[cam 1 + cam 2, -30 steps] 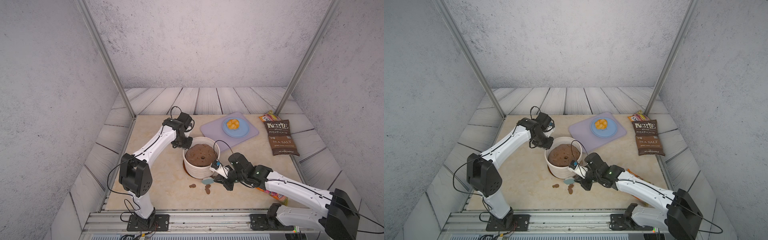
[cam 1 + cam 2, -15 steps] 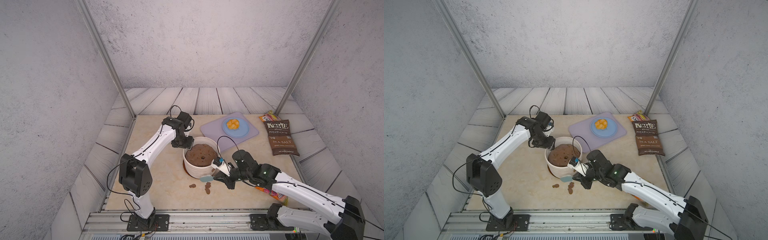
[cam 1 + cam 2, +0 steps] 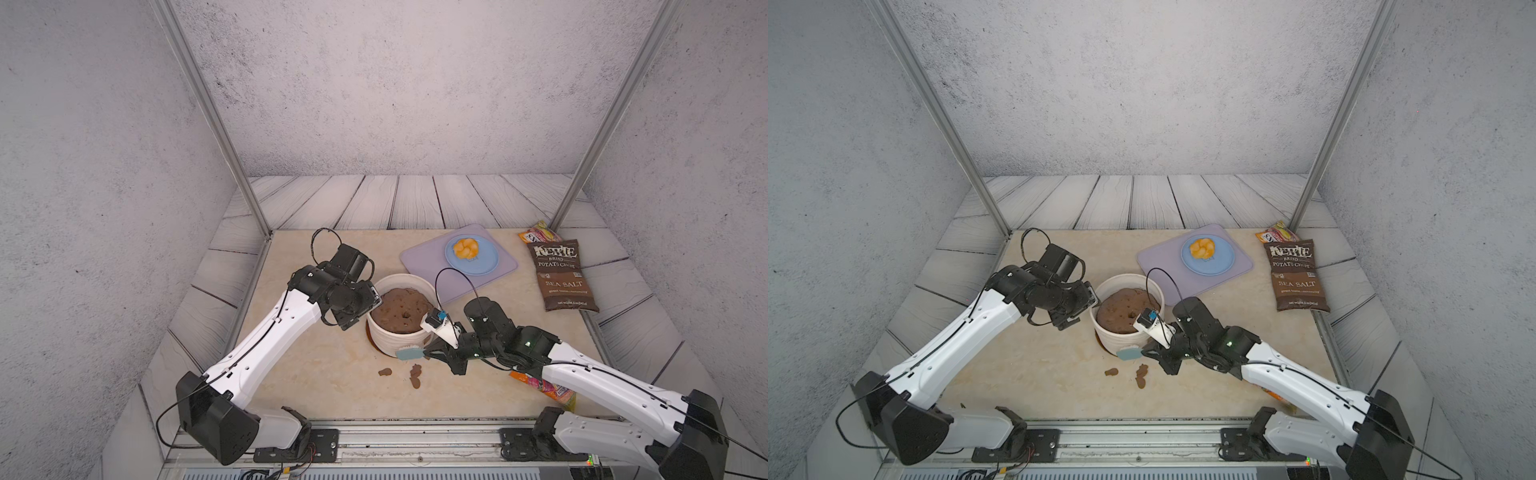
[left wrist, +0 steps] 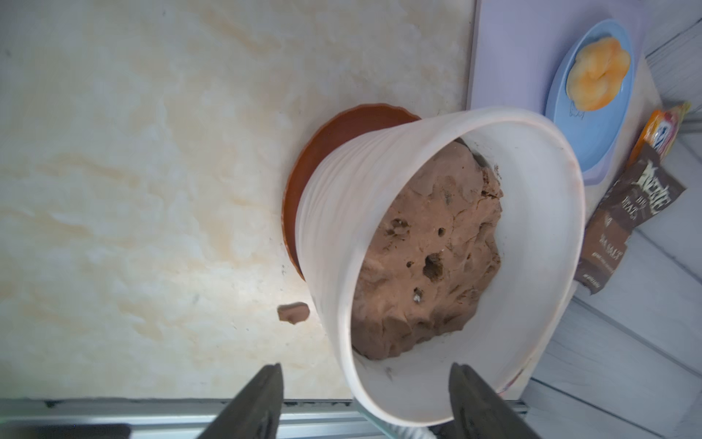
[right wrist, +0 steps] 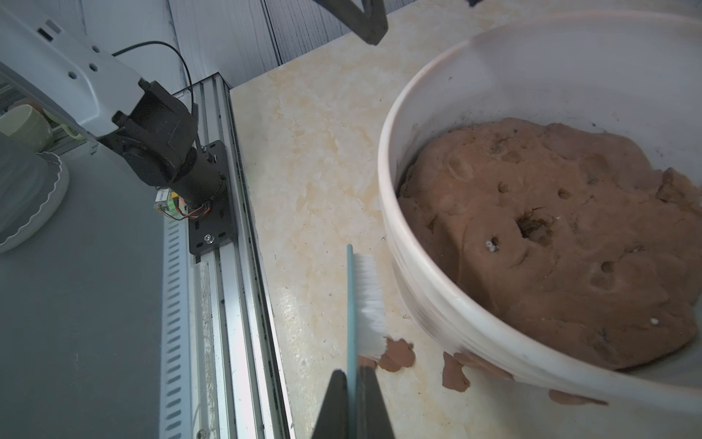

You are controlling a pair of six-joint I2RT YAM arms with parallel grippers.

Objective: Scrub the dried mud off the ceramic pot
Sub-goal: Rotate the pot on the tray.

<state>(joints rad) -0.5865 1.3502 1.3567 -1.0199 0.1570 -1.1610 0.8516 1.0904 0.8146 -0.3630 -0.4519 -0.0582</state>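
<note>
**Right pincer** (image 5: 352,399): jaws shut tight on the thin teal handle of a brush (image 5: 367,304). The white bristles are turned toward the ceramic pot (image 3: 397,340). The brush head is held low, just beside the pot's near-right wall. Whether it touches the wall cannot be told.

**Left pincer** (image 4: 366,380): jaws spread wide, holding nothing. It is poised at the pot's left rim, with one finger outside the wall and one over the inside.

**Ceramic pot**: cream-white and ribbed, in the middle of the surface (image 3: 324,374) between the two arms. It sits on a brown saucer (image 4: 315,159) and holds a domed brown soil mound (image 3: 401,309) with a hole at its centre.

**Dried mud** (image 3: 385,372): a few small brown flakes lying loose on the surface just near of the pot. In the right wrist view, one lies right by the brush's bristles.

**Far right of the surface**:
- A lilac mat (image 3: 428,266) carries a blue plate (image 3: 488,268) with an orange-yellow food item (image 3: 465,248) on it.
- A brown chip bag (image 3: 563,276) lies flat to the right of the mat.
- A small colourful packet (image 3: 540,232) lies just beyond the bag.
</note>
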